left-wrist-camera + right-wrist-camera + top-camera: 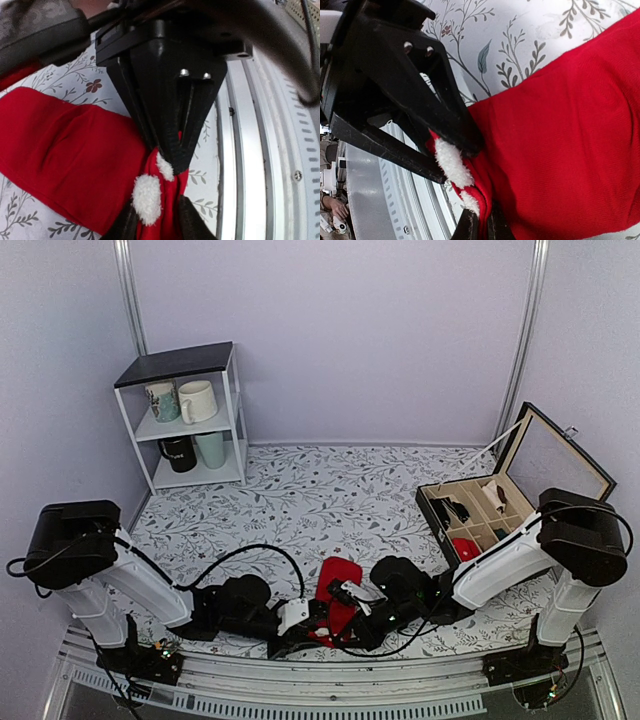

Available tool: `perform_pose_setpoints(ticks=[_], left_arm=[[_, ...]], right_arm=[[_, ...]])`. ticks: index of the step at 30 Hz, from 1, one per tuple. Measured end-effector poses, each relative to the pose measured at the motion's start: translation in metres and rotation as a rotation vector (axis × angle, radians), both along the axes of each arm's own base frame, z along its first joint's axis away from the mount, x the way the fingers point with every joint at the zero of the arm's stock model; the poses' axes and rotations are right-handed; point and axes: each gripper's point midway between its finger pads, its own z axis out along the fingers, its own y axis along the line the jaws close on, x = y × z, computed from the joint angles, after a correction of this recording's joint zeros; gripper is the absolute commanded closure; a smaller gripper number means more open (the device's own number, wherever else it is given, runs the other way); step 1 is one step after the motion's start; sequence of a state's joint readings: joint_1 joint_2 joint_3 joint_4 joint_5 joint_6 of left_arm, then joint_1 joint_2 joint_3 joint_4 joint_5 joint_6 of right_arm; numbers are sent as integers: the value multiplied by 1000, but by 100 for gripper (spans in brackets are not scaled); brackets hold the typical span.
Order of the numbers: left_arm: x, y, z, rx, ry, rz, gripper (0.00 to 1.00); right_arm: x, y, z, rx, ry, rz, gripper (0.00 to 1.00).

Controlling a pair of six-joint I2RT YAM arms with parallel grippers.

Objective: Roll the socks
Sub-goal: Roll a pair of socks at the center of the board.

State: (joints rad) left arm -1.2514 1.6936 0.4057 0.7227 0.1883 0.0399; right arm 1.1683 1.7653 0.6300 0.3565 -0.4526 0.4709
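The socks (65,150) are matt red knit (fluffy white trim); rail (250,165) brushed metal.

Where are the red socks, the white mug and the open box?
red socks (340,575), top view, the flat far end.
white mug (197,400), top view, its side.
open box (555,462), top view, the raised lid.

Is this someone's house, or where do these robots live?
Probably a robot practice booth, not a house. Plain lilac walls close in one flowery table, a metal rail runs along its edge, and the small shelf of mugs looks like a prop.
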Motion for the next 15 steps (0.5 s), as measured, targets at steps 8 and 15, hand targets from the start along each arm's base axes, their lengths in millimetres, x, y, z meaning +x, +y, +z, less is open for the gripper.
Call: perform_pose_setpoints(ticks=[8, 15], left_arm=[[0, -1, -5, 14, 15, 5, 100], [-4, -1, -4, 16, 79, 23, 100]], right_arm=[[0, 0, 0, 3, 8, 6, 78], [-2, 1, 11, 35, -22, 24, 56]])
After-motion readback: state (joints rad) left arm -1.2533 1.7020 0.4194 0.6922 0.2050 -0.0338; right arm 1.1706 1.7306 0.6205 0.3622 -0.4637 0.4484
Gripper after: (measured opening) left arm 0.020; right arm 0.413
